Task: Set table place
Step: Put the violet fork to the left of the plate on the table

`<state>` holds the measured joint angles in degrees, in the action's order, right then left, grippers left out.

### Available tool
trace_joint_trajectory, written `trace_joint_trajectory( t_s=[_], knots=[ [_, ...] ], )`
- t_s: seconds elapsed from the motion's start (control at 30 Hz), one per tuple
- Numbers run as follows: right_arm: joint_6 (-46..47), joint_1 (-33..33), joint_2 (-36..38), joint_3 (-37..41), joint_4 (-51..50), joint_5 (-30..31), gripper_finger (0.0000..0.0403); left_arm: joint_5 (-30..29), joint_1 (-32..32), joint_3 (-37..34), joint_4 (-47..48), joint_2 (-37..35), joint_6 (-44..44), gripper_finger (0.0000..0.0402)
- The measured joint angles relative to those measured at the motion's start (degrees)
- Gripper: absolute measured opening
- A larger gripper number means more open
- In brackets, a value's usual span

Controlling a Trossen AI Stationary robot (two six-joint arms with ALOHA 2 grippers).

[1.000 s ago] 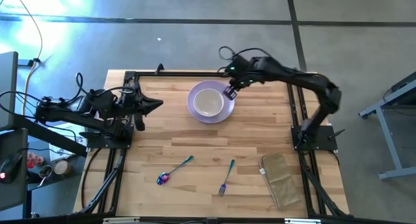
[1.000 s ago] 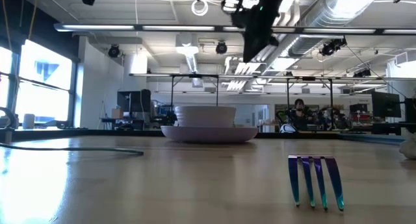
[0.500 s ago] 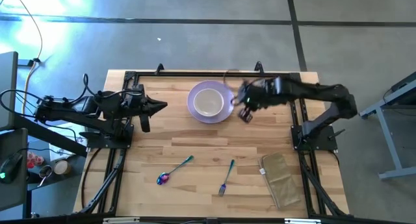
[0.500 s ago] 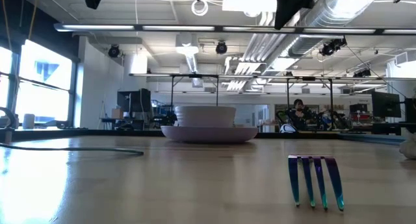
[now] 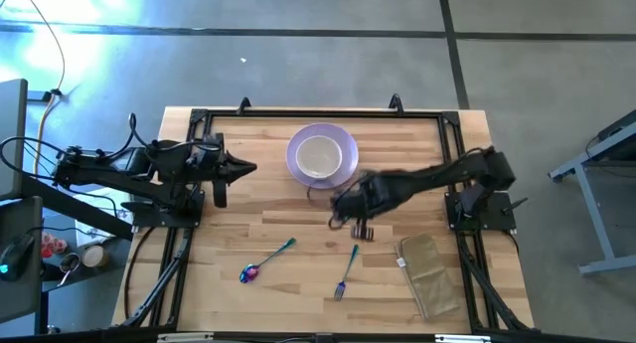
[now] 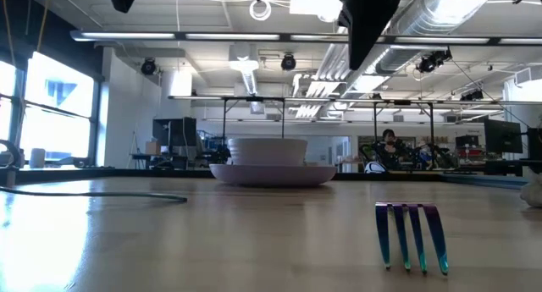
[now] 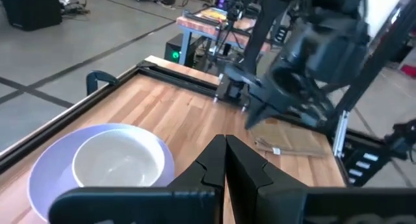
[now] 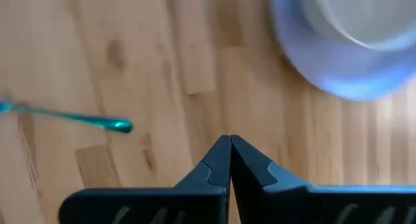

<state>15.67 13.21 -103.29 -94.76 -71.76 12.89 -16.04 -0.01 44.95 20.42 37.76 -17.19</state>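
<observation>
Fingers pressed together, holding nothing: that is what we see on the right gripper (image 5: 338,210), its two dark tips meeting in a point in its own wrist view (image 8: 229,146). We find no readable brand, label or writing on anything here. The right arm reaches low and long from its base at the table's right edge, stretched toward the middle of the table (image 5: 298,212), with the gripper hanging above bare wood just in front of the lavender plate (image 5: 341,164) and touching none of the ware. In the low view that arm shows only as a dark shape high in the picture (image 6: 368,21), well above the tabletop. Just beyond the gripper sits the cream bowl (image 5: 319,158), resting inside the plate at the far middle of the table. Nearer the front edge we spot the teal-handled fork (image 5: 346,271), lying flat with its tines toward the front edge, and to its left the purple-blue spoon (image 5: 264,260), lying aslant with its bowl end toward the front left. The two lie apart from each other and well apart from the plate. Over at the table's left side, the left gripper (image 5: 250,167) hovers with its fingers also closed together and empty, pointing toward the plate. A folded tan cloth (image 5: 428,273) lies near the front right corner.
</observation>
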Motion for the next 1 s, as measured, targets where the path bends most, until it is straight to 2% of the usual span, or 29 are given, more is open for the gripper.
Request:
trace_joint_trajectory(
  t_s=[0.17,0.37,0.5,0.77,0.9,1.0],
  knots=[
    [-8.71,4.8,-2.73,0.0,3.11,-5.07,0.0,0.01,0.0,0.0,0.82,-0.03,0.85,0.0001],
    [-19.31,8.37,-4.94,0.0,3.38,-6.21,0.0007,-0.01,0.0,0.0,0.82,-0.02,-1.29,0.0001],
    [-23.02,9.12,-7.22,0.0,5.42,-10.52,0.003,-0.02,0.0,0.0,0.82,-0.02,-1.87,0.0001],
    [-33.23,10.12,-13.49,0.0,12.15,-13.81,0.0086,-0.04,0.0,0.0,0.82,-0.02,-2.62,0.0001],
    [-35.43,10.12,-16.6,0.0,12.36,-17.81,0.0097,-0.06,0.0,0.0,1.23,-0.02,-2.77,0.0001],
    [-37.23,10.1,-18.08,0.0,12.7,-18.14,0.0099,-0.15,0.0,0.0,1.95,0.0,-3.23,0.0001]
  ],
)
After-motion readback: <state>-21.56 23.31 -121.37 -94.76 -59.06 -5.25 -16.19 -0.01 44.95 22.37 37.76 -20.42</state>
